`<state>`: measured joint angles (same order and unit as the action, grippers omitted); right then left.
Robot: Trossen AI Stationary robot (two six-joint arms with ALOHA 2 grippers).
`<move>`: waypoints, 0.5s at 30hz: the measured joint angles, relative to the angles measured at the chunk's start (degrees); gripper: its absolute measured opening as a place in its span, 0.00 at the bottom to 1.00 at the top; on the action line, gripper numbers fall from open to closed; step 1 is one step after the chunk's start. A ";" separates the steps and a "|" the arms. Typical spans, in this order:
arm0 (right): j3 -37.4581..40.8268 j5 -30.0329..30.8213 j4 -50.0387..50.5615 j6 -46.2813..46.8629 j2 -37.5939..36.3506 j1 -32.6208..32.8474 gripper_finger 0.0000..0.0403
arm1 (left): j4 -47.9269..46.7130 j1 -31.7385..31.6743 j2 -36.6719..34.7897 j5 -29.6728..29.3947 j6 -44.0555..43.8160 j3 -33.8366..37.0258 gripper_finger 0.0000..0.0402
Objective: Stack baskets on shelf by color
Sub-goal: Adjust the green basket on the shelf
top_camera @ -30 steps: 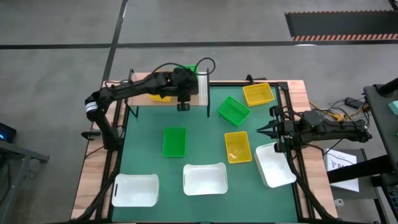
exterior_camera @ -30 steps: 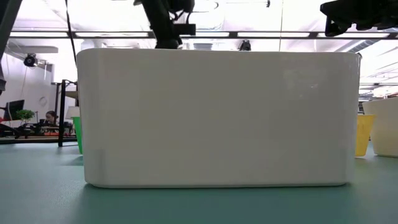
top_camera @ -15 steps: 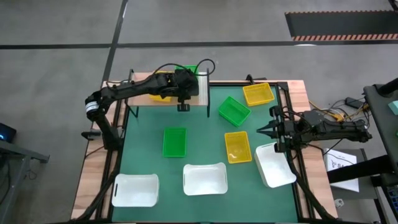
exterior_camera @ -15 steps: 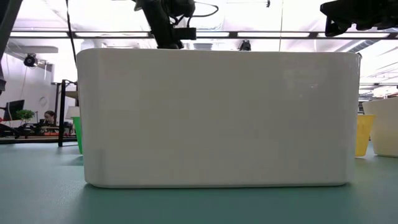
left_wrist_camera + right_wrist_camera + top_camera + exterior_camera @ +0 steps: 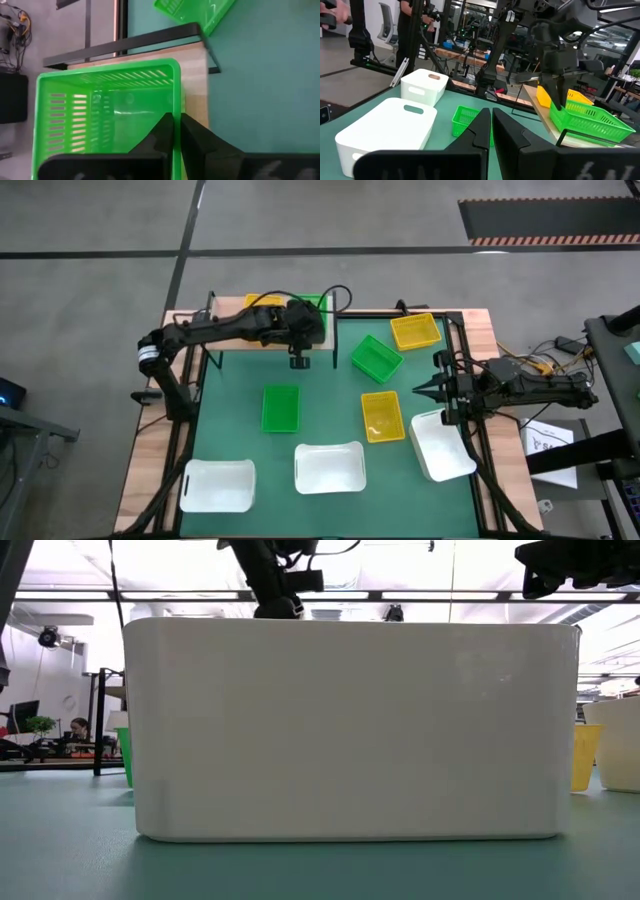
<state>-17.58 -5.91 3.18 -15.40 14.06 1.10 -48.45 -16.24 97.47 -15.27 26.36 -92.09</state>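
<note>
My left gripper (image 5: 176, 116) is over the wooden shelf (image 5: 195, 75) at the table's far left, shut on a green basket (image 5: 105, 115). That basket (image 5: 590, 120) is at the shelf's right end, with a yellow basket (image 5: 262, 300) beside it on the plank. On the mat lie two more green baskets (image 5: 376, 357) (image 5: 281, 408), two yellow ones (image 5: 416, 331) (image 5: 382, 416) and three white ones (image 5: 218, 484) (image 5: 330, 468) (image 5: 441, 444). My right gripper (image 5: 420, 392) hangs shut and empty at the table's right side. My left gripper has one finger inside the green basket and one outside, with the rim of a side wall (image 5: 176, 100) between them. The fingers come from above, pointing down. The basket is upright over the plank; I cannot tell whether its bottom still rests on it.
In the low view a white basket (image 5: 350, 730) fills most of the picture and hides the mat behind it. The shelf's thin black posts (image 5: 334, 350) stand at the mat's far edge. Free green mat (image 5: 330, 395) lies between the loose baskets.
My left gripper has moved a little toward the table's near edge and right, staying over the shelf. The yellow basket on the shelf now shows on the far side of the arm.
</note>
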 joint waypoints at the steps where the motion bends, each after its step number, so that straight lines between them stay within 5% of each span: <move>1: 0.00 0.00 0.00 -0.01 0.00 0.00 0.03 | 0.00 0.20 0.00 0.00 -0.48 0.00 0.01; 15: 0.00 0.00 0.00 0.00 0.00 0.00 0.03 | -0.04 0.21 0.00 -0.27 -1.78 -0.04 0.01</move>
<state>-17.58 -5.91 3.18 -15.40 14.06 1.10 -48.49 -16.03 97.47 -15.54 24.58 -92.14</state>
